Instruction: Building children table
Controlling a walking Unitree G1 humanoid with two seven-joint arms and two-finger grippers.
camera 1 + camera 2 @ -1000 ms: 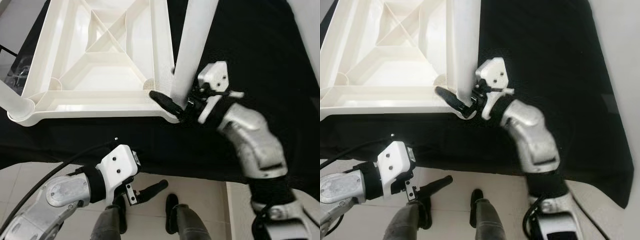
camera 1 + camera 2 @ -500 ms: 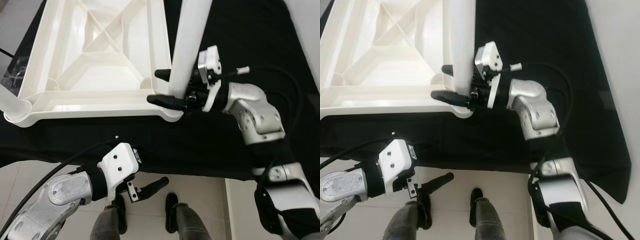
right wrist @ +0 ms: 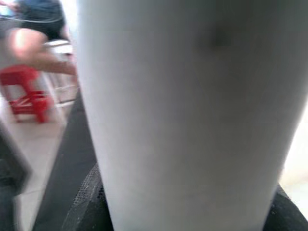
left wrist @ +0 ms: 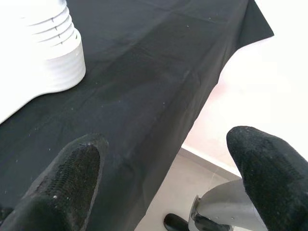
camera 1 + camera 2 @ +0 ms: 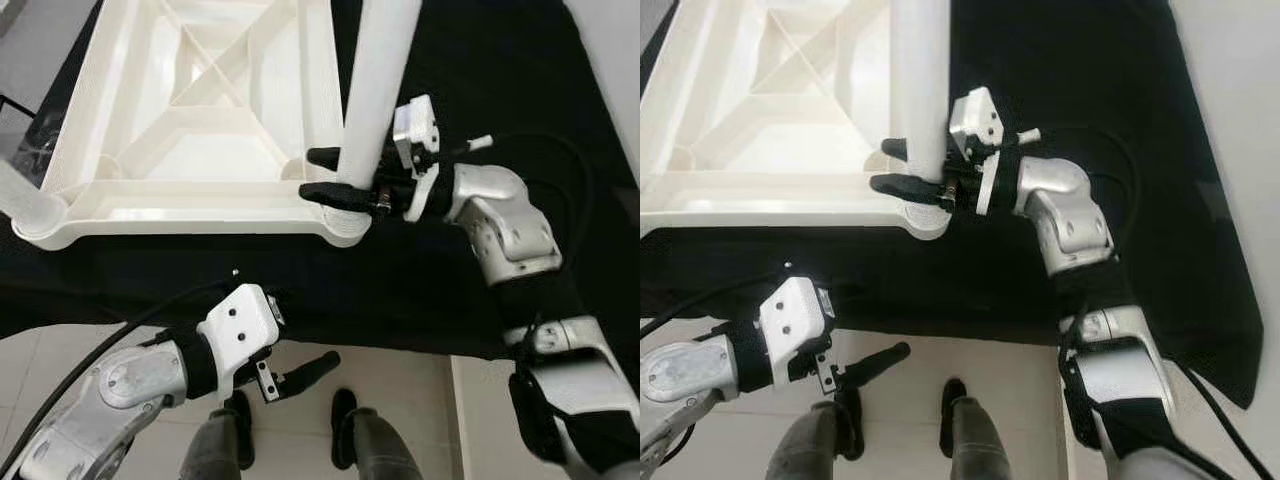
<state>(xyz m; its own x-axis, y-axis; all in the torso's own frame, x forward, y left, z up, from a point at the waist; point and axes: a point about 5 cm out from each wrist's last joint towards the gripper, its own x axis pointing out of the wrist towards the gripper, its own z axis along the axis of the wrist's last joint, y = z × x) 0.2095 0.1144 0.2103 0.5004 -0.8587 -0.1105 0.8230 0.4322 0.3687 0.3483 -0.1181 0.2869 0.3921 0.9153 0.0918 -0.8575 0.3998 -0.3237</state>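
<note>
A white plastic tabletop (image 5: 200, 205) lies upside down on a black cloth (image 5: 480, 80). A white table leg (image 5: 378, 80) stands upright in its near right corner socket. My right gripper (image 5: 310, 173) is shut on that leg just above the socket, one black finger on each side. In the right wrist view the leg (image 3: 187, 110) sits tight between the fingers. A second leg (image 5: 25, 200) stands at the near left corner. My left gripper (image 4: 163, 178) hangs open and holds nothing, below the cloth's front edge over the floor, with the ridged table corner (image 4: 53, 57) ahead of it.
The black cloth drapes over the front edge of the surface. Pale floor tiles (image 5: 400, 370) lie below, with my own feet (image 5: 345, 410) on them. A red stool (image 3: 24, 91) and a blurred person (image 3: 33, 33) are in the background of the right wrist view.
My right wrist has rolled around the leg's base, and its fingers now straddle the leg from both sides. The left arm has barely moved.
</note>
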